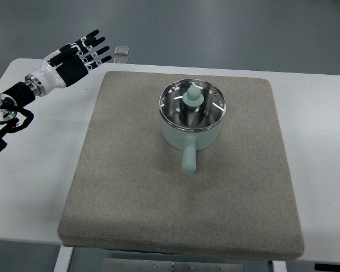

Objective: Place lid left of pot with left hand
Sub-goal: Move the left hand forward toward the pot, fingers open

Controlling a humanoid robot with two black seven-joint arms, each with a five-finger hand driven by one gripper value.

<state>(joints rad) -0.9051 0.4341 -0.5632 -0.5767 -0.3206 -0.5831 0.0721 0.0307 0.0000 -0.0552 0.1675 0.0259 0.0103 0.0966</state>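
Observation:
A pale green pot (191,135) stands on the grey mat (124,187), its short handle (188,159) pointing toward the near edge. The lid (192,107) sits on the pot: a shiny metal disc with a pale green knob (193,95) in its middle. My left hand (82,52) hovers at the far left over the white table, well apart from the pot, fingers spread and holding nothing. Its arm comes in from the left edge. The right arm does not show.
The white table (28,181) extends around the mat on the left and right. A small grey square (120,51) lies on the floor beyond the table's far edge, near my left fingertips.

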